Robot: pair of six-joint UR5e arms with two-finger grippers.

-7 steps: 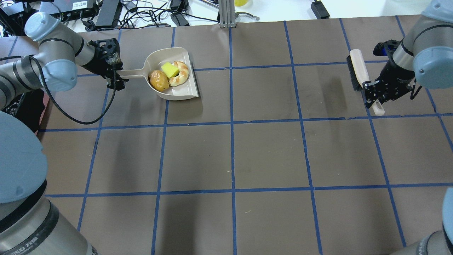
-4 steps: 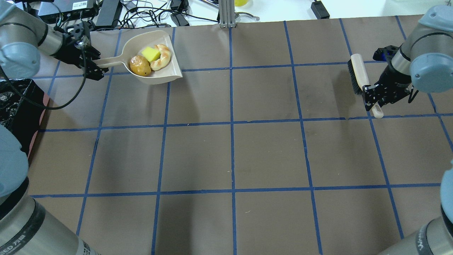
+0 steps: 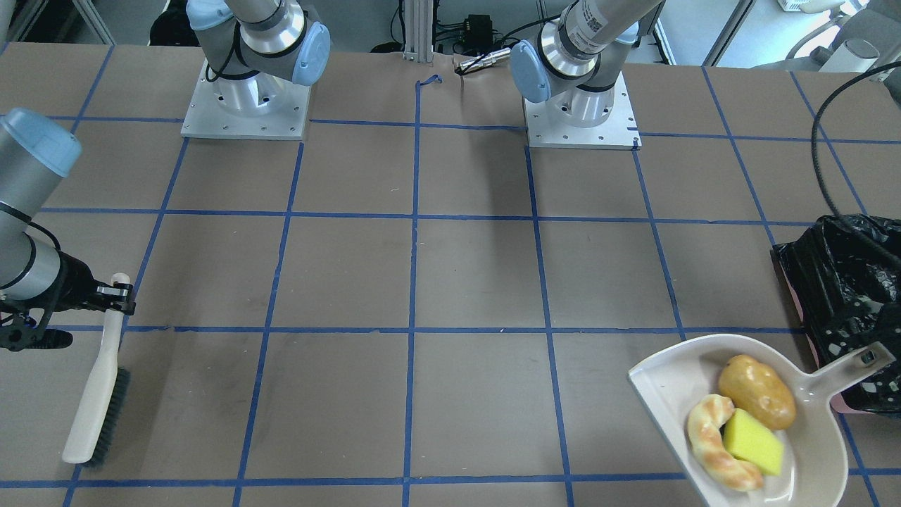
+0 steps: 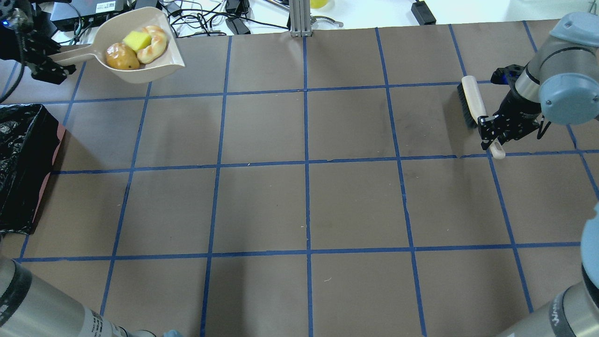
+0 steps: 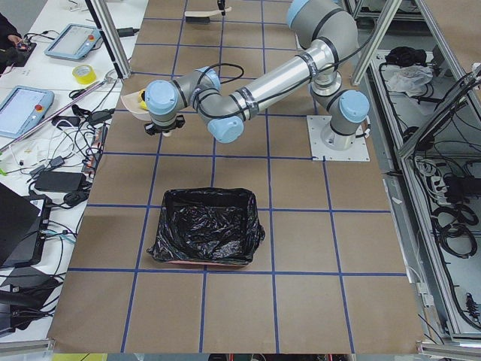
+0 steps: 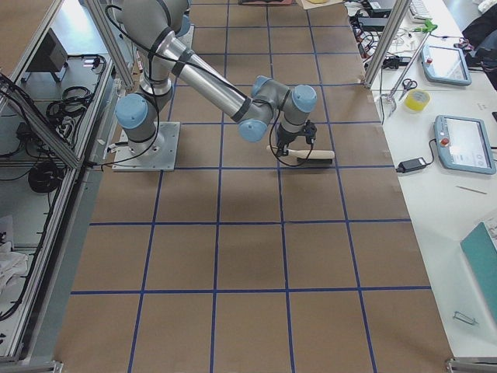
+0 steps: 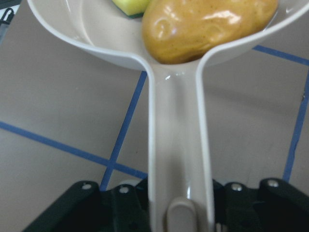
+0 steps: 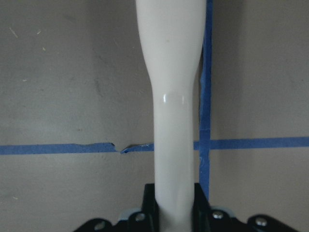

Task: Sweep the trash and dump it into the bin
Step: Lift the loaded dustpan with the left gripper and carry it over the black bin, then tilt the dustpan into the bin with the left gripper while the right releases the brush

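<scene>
Sweeping apparently finished: trash (image 4: 135, 44) heaped in dustpan (image 4: 169, 60), handle clamped by left fingers (image 4: 49, 71); right fingers (image 4: 485, 127) gripping brush (image 4: 469, 100); dumping into bin (image 5: 207, 197) outstanding.

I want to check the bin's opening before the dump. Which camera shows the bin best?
Exterior left: the bin sits whole in frame, its open top fully visible. Overhead and front-facing catch only part of it, cut by their edges. Exterior right and both wrist cameras miss it.
</scene>
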